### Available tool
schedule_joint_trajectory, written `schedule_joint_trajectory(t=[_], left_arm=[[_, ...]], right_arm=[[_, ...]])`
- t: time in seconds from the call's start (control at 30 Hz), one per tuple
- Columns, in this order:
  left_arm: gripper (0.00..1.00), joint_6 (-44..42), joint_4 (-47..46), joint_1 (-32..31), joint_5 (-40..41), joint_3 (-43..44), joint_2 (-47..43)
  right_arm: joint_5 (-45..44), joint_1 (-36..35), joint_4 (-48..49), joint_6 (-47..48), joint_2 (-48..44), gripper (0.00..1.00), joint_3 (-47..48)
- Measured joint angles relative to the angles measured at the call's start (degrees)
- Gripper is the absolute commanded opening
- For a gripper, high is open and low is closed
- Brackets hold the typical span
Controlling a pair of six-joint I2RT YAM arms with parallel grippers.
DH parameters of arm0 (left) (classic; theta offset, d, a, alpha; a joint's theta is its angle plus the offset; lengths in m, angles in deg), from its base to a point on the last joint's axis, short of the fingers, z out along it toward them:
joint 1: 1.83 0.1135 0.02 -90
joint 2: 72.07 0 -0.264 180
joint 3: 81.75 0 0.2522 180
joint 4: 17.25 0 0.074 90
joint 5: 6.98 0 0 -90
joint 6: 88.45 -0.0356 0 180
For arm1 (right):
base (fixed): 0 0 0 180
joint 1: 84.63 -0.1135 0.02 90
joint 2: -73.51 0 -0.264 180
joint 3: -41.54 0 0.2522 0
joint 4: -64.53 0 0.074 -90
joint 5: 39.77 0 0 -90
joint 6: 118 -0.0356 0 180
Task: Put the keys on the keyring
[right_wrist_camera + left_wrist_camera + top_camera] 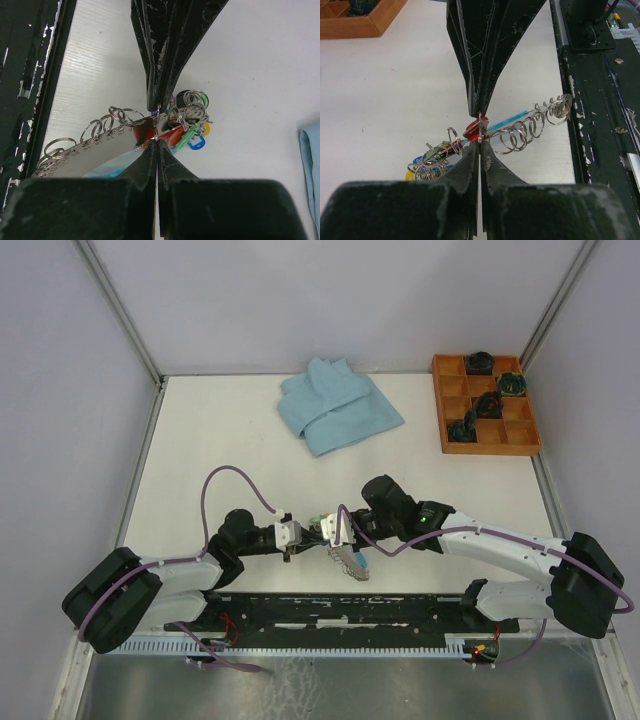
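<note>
White links (pixel 500 546), black joints (pixel 390 502), looping purple cables (pixel 235 469) and scuffed black fingers (pixel 470 65) form both arms

One keyring (pixel 522 134), one blue cloth (pixel 338 405), one wooden tray (pixel 521 432) — four dark items (pixel 489 405) inside — keys (pixel 192 135) uncountable.

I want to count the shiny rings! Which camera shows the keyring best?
The left wrist view: the keyring stretches sideways with its loops clear. The right wrist view hides part of it; the top view shows a tiny blur.

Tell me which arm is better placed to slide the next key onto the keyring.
Left, probably. The left pincer is shut on the red-tagged key, right beside the keyring coils. The right pincer grips the keyring itself and looks suited to steadying it.
</note>
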Motion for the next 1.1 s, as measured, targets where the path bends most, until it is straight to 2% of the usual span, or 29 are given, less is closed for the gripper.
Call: schedule_joint_trajectory(t=[1.1], left_arm=[[0.03,0.11,0.09,0.28,2.27,0.00,-0.33]], right_arm=[[-1.99,-1.27,4.00,-9.40,1.29,0.01,0.02]])
